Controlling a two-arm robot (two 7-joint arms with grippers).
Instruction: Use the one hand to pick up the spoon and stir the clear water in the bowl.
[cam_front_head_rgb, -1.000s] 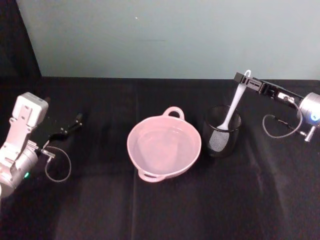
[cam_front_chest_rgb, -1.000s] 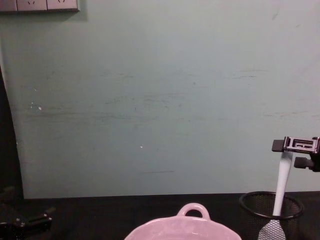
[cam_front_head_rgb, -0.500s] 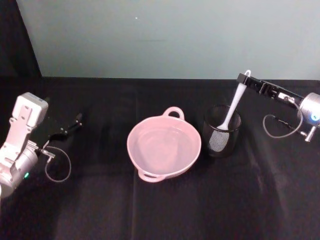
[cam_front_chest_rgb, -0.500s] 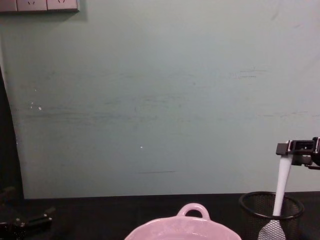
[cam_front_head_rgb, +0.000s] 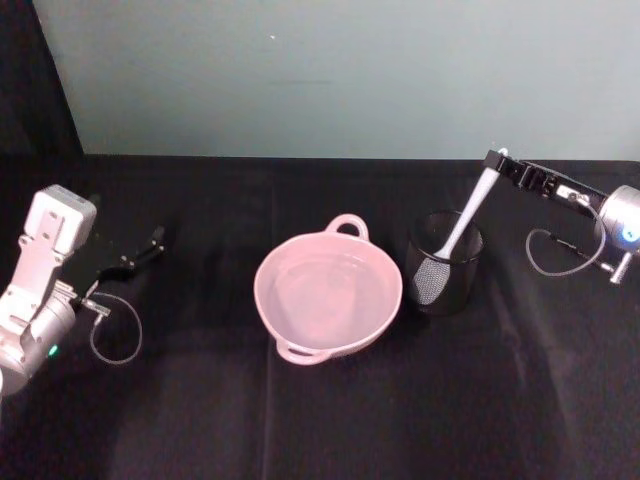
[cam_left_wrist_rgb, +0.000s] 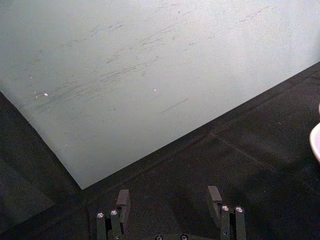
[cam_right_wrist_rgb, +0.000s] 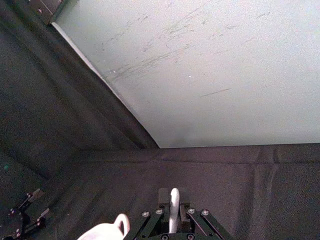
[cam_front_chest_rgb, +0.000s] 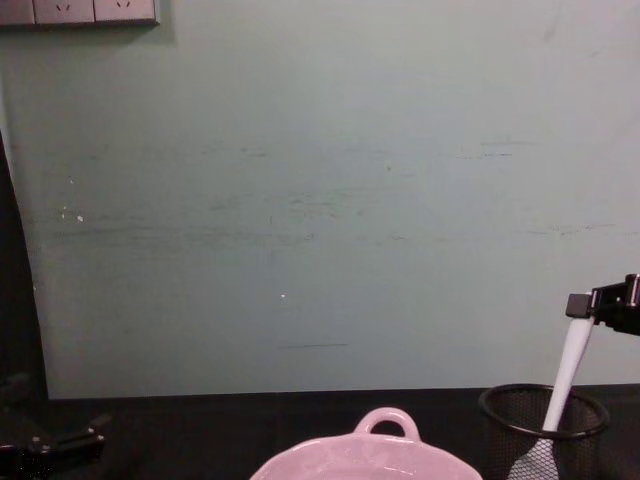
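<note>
- Black cloth covers the table, and a pale green wall rises behind it.
- At the far left, the left gripper lies low over the table, well apart from the task's things. In the left wrist view its fingers are spread wide with nothing between them.
- A grey cable loops on the cloth beside that arm.
- In the middle of the table sits the pale pink bowl with clear water in it. One loop handle points toward the wall and another toward the robot. The chest view catches its far rim at the bottom edge.
- Just to the right of the bowl stands a black mesh cup, close to it; I cannot tell whether they touch.
- The white spoon stands tilted in the cup. Its broad blade is down inside the mesh, and its slim handle leans up and to the right.
- The right gripper reaches in from the right edge, above the cup. Its fingers are pinching the top of the spoon's handle, which shows white between them in the right wrist view.
</note>
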